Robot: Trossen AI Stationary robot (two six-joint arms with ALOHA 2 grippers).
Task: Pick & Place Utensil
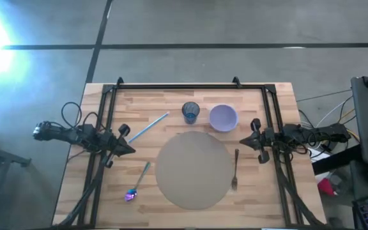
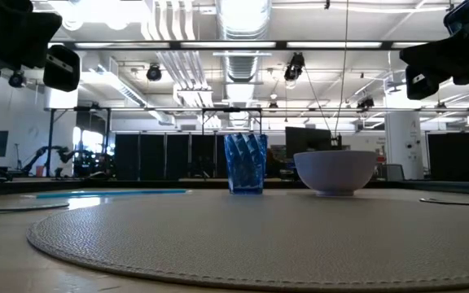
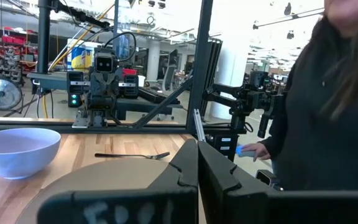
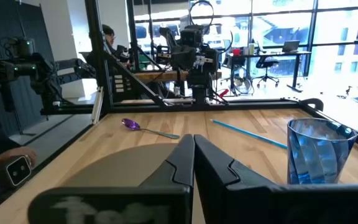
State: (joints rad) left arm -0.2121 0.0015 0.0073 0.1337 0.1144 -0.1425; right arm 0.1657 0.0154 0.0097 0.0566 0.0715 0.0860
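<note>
A dark fork (image 1: 234, 169) lies flat on the table just right of the round grey placemat (image 1: 193, 169); it also shows in the left wrist view (image 3: 132, 155). A spoon with an iridescent purple bowl (image 1: 137, 183) lies flat left of the mat, also in the right wrist view (image 4: 148, 129). A blue straw-like stick (image 1: 149, 127) lies at the far left. My left gripper (image 1: 130, 151) is shut and empty at the table's left side. My right gripper (image 1: 243, 142) is shut and empty at the right side.
A blue ribbed cup (image 1: 191, 112) and a pale lilac bowl (image 1: 223, 117) stand beyond the mat's far edge. A black frame (image 1: 190, 86) runs along the table's far and side edges. A person in dark clothes (image 3: 328, 106) stands beyond the table's near side.
</note>
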